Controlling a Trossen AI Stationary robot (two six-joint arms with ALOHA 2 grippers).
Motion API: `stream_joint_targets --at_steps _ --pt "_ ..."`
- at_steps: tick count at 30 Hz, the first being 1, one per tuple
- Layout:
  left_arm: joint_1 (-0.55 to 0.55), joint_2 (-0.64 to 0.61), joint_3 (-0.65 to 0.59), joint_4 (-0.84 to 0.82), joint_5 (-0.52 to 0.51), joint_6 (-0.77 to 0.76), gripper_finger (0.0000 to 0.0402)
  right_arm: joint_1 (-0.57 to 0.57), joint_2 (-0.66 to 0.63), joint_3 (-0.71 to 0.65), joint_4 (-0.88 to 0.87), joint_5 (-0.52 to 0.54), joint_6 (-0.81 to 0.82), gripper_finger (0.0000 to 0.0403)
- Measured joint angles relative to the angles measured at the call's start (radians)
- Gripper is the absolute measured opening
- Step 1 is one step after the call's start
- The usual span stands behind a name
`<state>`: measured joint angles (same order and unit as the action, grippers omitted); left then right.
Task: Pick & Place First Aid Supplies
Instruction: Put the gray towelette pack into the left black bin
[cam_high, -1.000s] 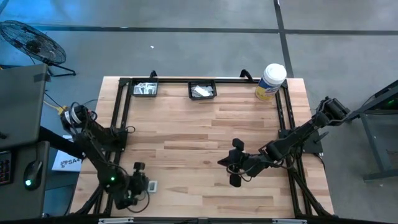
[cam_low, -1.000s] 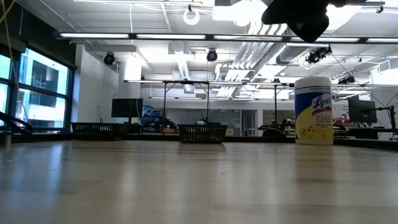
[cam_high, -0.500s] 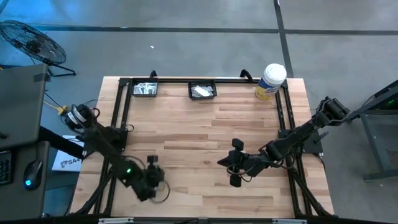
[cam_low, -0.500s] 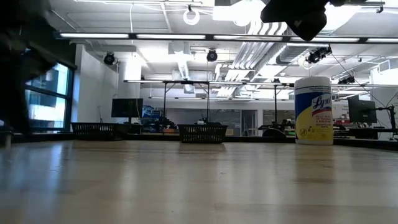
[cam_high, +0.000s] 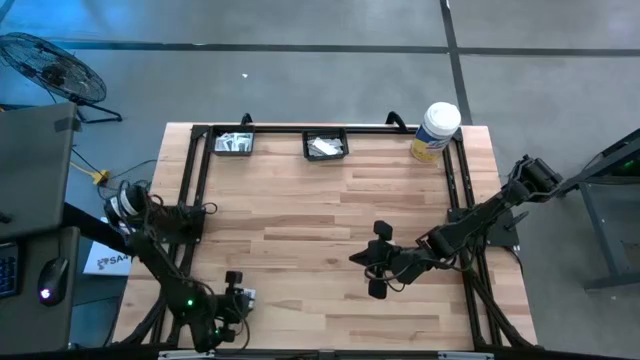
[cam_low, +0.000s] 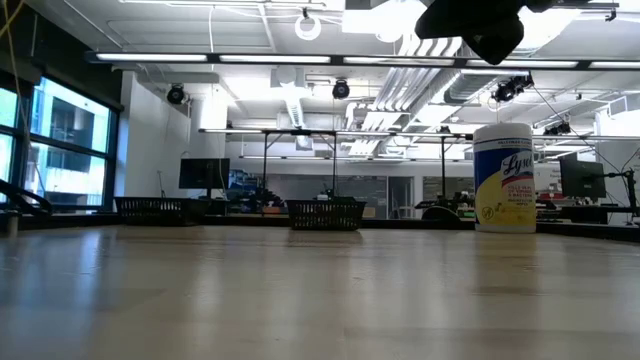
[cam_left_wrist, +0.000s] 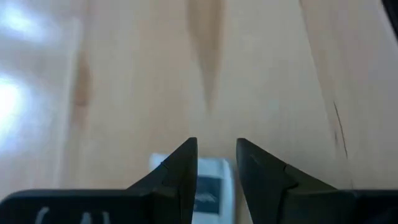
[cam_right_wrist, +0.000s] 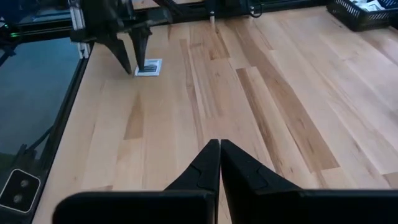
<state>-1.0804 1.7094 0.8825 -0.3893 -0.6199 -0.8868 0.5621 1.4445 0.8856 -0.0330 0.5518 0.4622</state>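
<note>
1. High view puts the left gripper (cam_high: 236, 297) at the near left corner of the table (cam_high: 330, 200), tips down over a single packet (cam_high: 246, 297) – a small white square with a dark printed centre, lying flat on the wood.
2. Left wrist view gives the key relation: the packet (cam_left_wrist: 208, 186) sits right under the two dark fingers (cam_left_wrist: 180, 171), partly hidden by them, its body showing through the narrow gap. The jaws stand a little apart and hold nothing yet; whether the tips touch the packet cannot be told.
3. I cannot make out a long axis; the packet looks nearly square.
4. The left arm is far nearer. The right gripper (cam_high: 375, 262) hovers well apart, right of centre, fingers pressed together and empty – in its wrist view (cam_right_wrist: 219, 149) the packet (cam_right_wrist: 148, 66) shows far off under the left gripper (cam_right_wrist: 138, 59).
5. Two black mesh baskets (cam_high: 325, 146) at the far edge hold more white supplies; a white tub (cam_high: 435, 131) stands far right.
6. Materials: thin, flat, probably slick paper on smooth pale planks – likely hard to get under, so the pinch may slip.
</note>
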Motion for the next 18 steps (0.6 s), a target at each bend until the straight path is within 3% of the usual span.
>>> stream_joint_targets --at_steps 11,18 --pt "0.0 0.04 0.0 0.0 0.041 -0.005 0.0109 0.0 0.0 0.0 0.0 0.005 0.0 0.0005" --pt "0.0 0.039 0.003 -0.054 0.074 -0.121 0.0108 0.0 0.0 0.0 0.0 -0.001 0.004 0.0003"
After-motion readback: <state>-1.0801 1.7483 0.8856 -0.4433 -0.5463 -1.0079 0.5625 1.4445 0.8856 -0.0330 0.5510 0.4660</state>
